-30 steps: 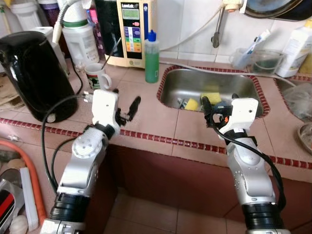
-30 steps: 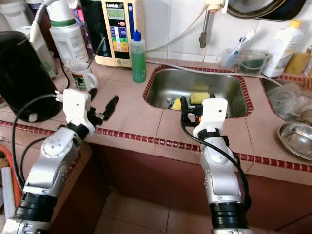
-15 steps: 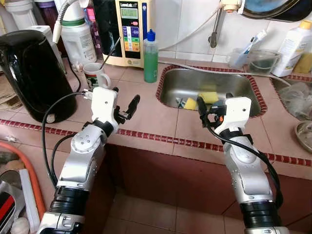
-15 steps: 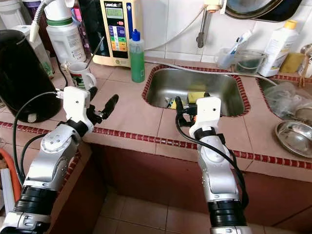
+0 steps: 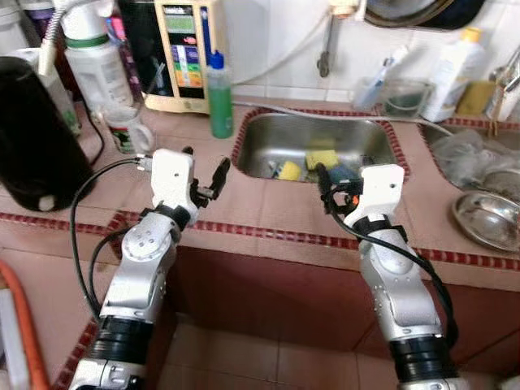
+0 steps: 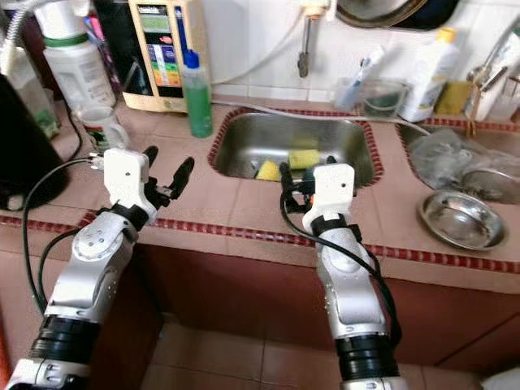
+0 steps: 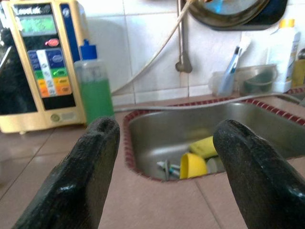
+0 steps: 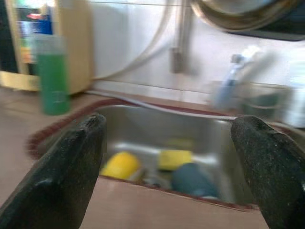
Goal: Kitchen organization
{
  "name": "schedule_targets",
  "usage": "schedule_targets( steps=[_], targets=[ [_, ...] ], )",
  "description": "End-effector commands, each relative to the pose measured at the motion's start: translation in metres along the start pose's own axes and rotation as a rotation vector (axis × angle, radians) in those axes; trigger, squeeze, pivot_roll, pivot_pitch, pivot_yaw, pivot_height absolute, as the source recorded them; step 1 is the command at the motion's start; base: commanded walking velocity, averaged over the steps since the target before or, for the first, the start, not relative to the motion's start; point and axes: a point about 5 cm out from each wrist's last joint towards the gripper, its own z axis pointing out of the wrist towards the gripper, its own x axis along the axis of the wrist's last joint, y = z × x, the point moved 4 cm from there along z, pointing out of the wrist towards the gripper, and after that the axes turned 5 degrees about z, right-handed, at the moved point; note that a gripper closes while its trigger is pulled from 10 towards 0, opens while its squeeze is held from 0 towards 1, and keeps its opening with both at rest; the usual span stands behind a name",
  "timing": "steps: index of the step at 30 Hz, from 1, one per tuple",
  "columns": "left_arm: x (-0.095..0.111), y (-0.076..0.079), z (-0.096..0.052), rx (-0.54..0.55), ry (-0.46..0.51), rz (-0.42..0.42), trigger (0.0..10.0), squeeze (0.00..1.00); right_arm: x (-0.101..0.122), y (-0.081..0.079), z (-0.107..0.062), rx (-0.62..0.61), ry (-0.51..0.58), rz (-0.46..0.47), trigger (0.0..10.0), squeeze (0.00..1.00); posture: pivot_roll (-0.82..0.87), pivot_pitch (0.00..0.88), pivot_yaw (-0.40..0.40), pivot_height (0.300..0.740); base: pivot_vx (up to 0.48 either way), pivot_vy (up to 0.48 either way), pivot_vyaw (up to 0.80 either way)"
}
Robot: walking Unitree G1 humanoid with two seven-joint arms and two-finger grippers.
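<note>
Sink (image 5: 268, 138) clutter of a yellow sponge, a yellow cup and a dark blue item is what I face, both my left tool (image 5: 205, 166) and right tool (image 5: 337, 175) wide open, empty, poised over the bench (image 5: 268, 203) ready to reach.

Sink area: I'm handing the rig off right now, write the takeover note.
Left end effector: open, empty, held over the tiled counter left of the sink.
Right end effector: open, empty, at the sink's front rim.
In the sink: a yellow sponge, a yellow cup and a dark blue item.
Green bottle and mug stand on the counter to the left; steel bowl to the right.
Done: nothing grasped. Left: all of the organizing.
</note>
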Motion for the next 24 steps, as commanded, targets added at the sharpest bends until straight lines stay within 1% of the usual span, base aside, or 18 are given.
schedule_targets(
  steps=[1, 5, 11, 21, 24],
  targets=[
    [0.001, -0.010, 0.000, 0.028, 0.000, 0.019, 10.0, 0.00, 0.000, -0.003, 0.001, 0.005, 0.004, 0.006, 10.0, 0.00, -0.03, 0.000, 0.023, 0.740, 0.000, -0.480, 0.00],
    [0.003, -0.011, 0.002, 0.030, 0.007, 0.022, 10.0, 0.00, -0.001, -0.001, 0.002, -0.001, 0.004, 0.002, 10.0, 0.00, -0.03, 0.000, 0.020, 0.740, 0.000, -0.480, 0.00],
    [0.006, -0.006, 0.008, 0.002, 0.022, 0.032, 10.0, 0.00, 0.000, 0.000, 0.006, -0.001, 0.011, -0.013, 10.0, 0.00, -0.04, 0.000, 0.026, 0.740, 0.000, -0.480, 0.00],
    [0.005, -0.001, 0.011, -0.014, 0.024, 0.026, 10.0, 0.00, -0.001, -0.004, 0.007, 0.000, 0.016, -0.006, 10.0, 0.00, -0.04, 0.000, 0.027, 0.740, 0.000, -0.480, 0.00],
    [0.003, 0.000, 0.012, -0.022, 0.022, 0.026, 10.0, 0.00, -0.002, -0.003, 0.008, 0.000, 0.016, -0.009, 10.0, 0.00, -0.04, 0.000, 0.023, 0.740, 0.000, -0.480, 0.00]
  ],
)
